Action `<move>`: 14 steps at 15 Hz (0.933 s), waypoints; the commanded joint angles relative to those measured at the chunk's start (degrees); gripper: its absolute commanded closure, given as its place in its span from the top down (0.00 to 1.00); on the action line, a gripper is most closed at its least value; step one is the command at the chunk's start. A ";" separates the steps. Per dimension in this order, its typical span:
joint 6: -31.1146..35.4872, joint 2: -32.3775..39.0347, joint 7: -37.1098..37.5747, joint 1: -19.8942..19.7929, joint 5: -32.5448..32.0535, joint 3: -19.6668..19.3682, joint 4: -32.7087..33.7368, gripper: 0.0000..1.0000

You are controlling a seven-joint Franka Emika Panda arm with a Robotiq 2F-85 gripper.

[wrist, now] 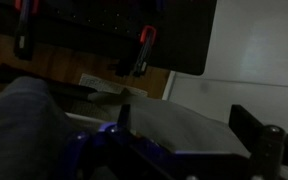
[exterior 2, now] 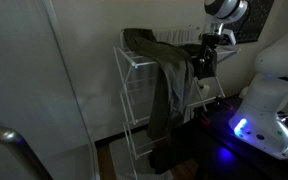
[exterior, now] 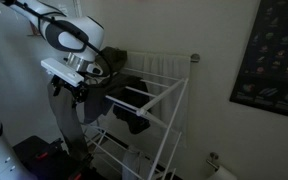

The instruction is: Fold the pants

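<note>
Over the top rail of the white drying rack [exterior 2: 131, 110] the pants [exterior 2: 164, 85] lie draped, their olive-grey legs hanging toward six o'clock down the rack's side and reaching close to the floor. At three o'clock from the pants' upper fold sits the end effector [exterior 2: 205, 56], carried by the arm that rises from the white robot base [exterior 2: 274, 95], where a blue light [exterior 2: 242, 128] glows low at about four o'clock in the frame. From the opposite side, in an exterior view, the end effector [exterior: 79, 80] hangs at ten o'clock in the frame, right above the pants [exterior: 69, 125], which fall as a long dull strip at the nine o'clock edge of the drying rack [exterior: 169, 100]. A smaller black garment [exterior: 134, 108] hangs over the rack's middle rails, at three o'clock from the pants and apart from them. A dark poster [exterior: 279, 50] is fixed to the wall at two o'clock. In the dim wrist view the end effector [wrist: 184, 120] has its fingers [wrist: 124, 118] spread wide apart with nothing clamped between them. Grey cloth [wrist: 24, 115] fills the eight o'clock corner just beside one finger, and whether they touch I cannot tell. A red clamp [wrist: 144, 42] shows at twelve o'clock against a black panel.
</note>
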 commanded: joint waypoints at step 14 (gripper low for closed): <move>5.58 3.98 -26.02 2.69 15.33 -0.82 -0.30 1.00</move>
